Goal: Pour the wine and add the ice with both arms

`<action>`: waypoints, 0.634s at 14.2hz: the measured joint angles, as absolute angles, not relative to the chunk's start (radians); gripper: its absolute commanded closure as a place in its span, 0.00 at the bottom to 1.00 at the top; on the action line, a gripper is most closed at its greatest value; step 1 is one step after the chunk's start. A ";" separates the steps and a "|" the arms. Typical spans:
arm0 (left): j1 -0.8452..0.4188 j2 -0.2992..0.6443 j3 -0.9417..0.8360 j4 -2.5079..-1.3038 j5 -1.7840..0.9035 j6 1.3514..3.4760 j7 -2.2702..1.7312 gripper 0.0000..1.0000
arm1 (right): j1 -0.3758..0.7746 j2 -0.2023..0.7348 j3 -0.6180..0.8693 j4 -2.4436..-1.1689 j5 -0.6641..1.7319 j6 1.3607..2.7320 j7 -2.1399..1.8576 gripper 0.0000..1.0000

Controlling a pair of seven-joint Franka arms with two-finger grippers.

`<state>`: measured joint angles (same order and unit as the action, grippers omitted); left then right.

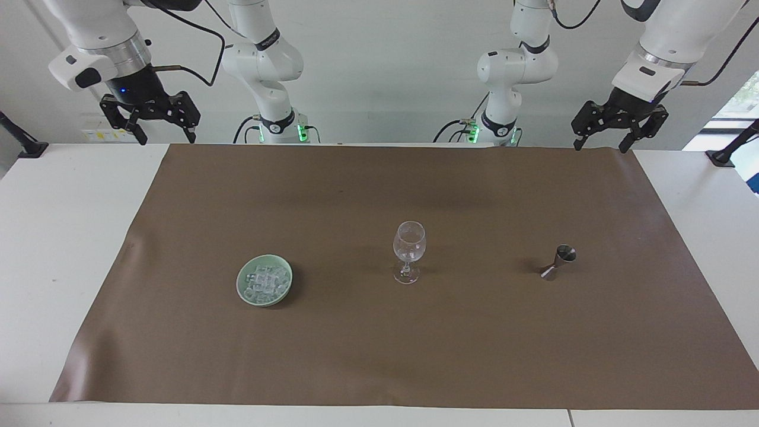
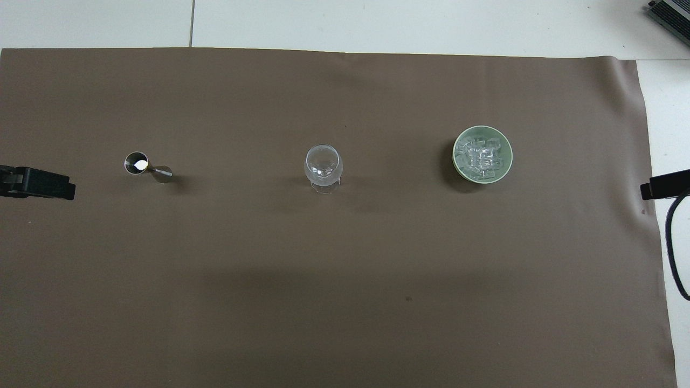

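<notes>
Raised open claws (image 1: 149, 121), facing view best.

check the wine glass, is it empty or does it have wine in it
Empty: the wine glass stands upright with a clear bowl, no coloured liquid showing in either view.

Two high cameras, half a turn apart.
One faces the robots, one looks steeply down; both share the brown mat (image 1: 379, 332) on the worktop (image 2: 431, 21).

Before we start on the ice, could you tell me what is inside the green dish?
The green dish holds a heap of clear ice cubes. The cubes cover its floor, so anything beneath them cannot be seen.
</notes>
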<state>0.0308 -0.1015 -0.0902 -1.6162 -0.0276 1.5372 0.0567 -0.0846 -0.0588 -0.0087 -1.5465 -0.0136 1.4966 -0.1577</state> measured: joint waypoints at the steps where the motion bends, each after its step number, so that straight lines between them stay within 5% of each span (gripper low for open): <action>1: 0.031 -0.101 -0.090 -1.616 -0.028 1.537 0.057 0.00 | -0.085 -0.059 -0.009 -1.546 -0.014 1.497 -0.158 0.00; 9: 0.031 -0.103 -0.090 -1.617 -0.028 1.528 0.056 0.00 | -0.085 -0.059 -0.009 -1.546 -0.014 1.497 -0.158 0.00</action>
